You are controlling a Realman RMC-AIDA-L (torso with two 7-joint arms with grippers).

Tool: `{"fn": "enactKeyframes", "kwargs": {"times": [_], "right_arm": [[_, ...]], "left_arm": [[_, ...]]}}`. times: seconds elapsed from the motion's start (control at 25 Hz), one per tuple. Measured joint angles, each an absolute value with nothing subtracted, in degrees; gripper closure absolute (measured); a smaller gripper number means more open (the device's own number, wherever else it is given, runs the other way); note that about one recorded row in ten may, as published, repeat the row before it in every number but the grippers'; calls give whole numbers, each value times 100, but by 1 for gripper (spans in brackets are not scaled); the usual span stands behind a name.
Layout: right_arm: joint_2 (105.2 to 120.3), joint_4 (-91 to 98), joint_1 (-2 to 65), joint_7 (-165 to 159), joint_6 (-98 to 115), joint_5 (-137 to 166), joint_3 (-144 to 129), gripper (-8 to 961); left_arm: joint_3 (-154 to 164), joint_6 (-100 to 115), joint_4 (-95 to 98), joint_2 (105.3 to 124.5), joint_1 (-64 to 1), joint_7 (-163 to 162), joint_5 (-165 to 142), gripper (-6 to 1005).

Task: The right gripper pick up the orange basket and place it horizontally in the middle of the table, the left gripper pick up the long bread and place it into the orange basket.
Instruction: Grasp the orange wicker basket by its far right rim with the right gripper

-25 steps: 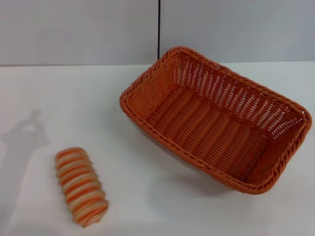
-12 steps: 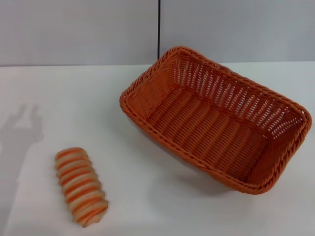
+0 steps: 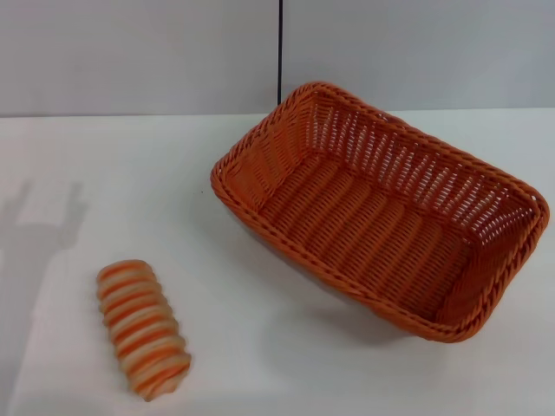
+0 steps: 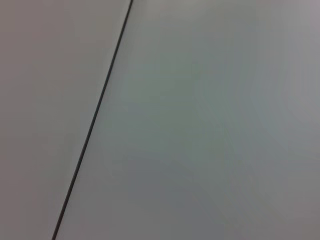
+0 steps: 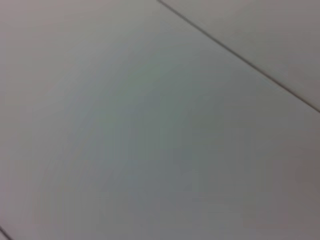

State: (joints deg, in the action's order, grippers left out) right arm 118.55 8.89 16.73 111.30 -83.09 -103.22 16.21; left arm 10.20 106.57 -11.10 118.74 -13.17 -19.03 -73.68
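- Currently, orange basket [image 3: 381, 212]: rests on the table [image 3: 130, 182], right of centre and toward the far edge, empty, open side up. Its long axis runs diagonally, from the far-left corner near the wall down to the near-right corner; it is not yet horizontal.
- Long bread [image 3: 142, 328]: lies on the table at near left, well apart from the basket, its long axis tilted slightly off the near-far line.
- Right gripper: not visible in any view; whether it is released or clenched cannot be told. Its wrist camera faces only a pale grey wall panel [image 5: 150, 140] with a thin seam.
- Left gripper: partly open and opening; its wrist camera shows the same kind of panel and seam. A faint shadow [image 3: 39, 225] falls on the table's left part.
- Deciding relation, as a judgement: the basket sits on the right arm's side and the bread on the left arm's side, so each arm is nearer its own item. The basket's skew suggests the right gripper must take a rim and rotate it while shifting it leftward to centre.
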Motion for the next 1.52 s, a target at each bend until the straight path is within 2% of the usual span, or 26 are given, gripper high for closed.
{"fn": "enactKeyframes", "kwargs": {"times": [0.12, 0.6, 0.96, 1.0, 1.04, 1.12, 1.2, 1.24, 1.32, 1.36, 1.4, 1.44, 1.52], "right_arm": [[11854, 891, 1692, 11087, -8297, -10324, 1695, 143], [11832, 1053, 1733, 10532, -8691, -10282, 2198, 144], [11816, 2254, 1751, 10764, -9716, -10113, 906, 143], [11736, 2561, 1754, 10663, -9801, -10109, 388, 143], [11736, 2561, 1754, 10663, -9801, -10109, 388, 143], [11587, 2821, 1758, 10385, -9833, -10112, -163, 143], [11354, 3112, 1800, 9898, -9983, -10142, -683, 143], [11354, 3112, 1800, 9898, -9983, -10142, -683, 143], [11212, 3488, 1849, 9506, -10096, -10114, -1044, 145], [11136, 3748, 1863, 9233, -10126, -10093, -1298, 147], [10976, 4323, 1895, 8647, -10135, -10079, -1866, 149], [10976, 4323, 1895, 8647, -10135, -10079, -1866, 149], [10827, 5029, 1943, 7997, -10143, -10028, -2332, 149]], "left_arm": [[996, 10643, -1113, 11873, -1325, -1999, -7365, 273], [925, 10627, -1043, 11856, -1325, -2221, -7379, 170], [977, 10558, -1047, 11855, -1343, -2252, -7412, 173], [982, 10554, -1046, 11855, -1354, -2252, -7421, 173], [982, 10554, -1046, 11855, -1354, -2252, -7421, 173], [1001, 10553, -1043, 11854, -1364, -2258, -7423, 174], [1141, 10553, -1014, 11842, -1372, -2271, -7423, 174], [1141, 10553, -1014, 11842, -1372, -2271, -7423, 175], [1272, 10552, -948, 11837, -1376, -2273, -7426, 175], [1324, 10550, -918, 11835, -1377, -2274, -7425, 176], [1413, 10549, -880, 11836, -1380, -2275, -7428, 176], [1413, 10549, -880, 11836, -1380, -2275, -7428, 176], [1440, 10556, -876, 11839, -1375, -2276, -7427, 177]]}}
